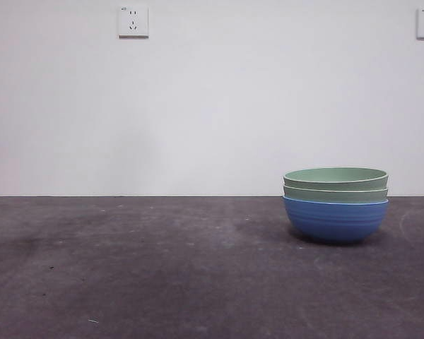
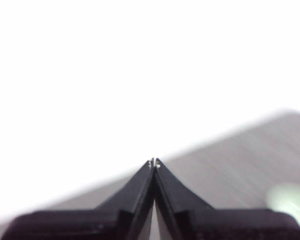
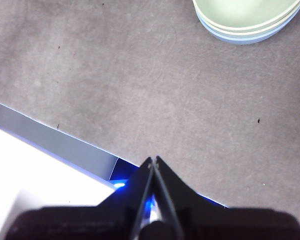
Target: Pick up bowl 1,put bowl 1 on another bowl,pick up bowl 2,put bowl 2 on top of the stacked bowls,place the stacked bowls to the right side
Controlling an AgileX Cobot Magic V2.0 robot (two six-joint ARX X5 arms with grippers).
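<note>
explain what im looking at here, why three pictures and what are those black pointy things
It is a two-armed robot at a table, seen by three cameras at once. One camera looks level across the grey table, where the stacked bowls sit on the right: two pale green bowls nested in a blue bowl. The other two cameras ride on the wrists. The black points are each arm's claw: the left claw and the right claw, both closed and holding nothing.
</note>
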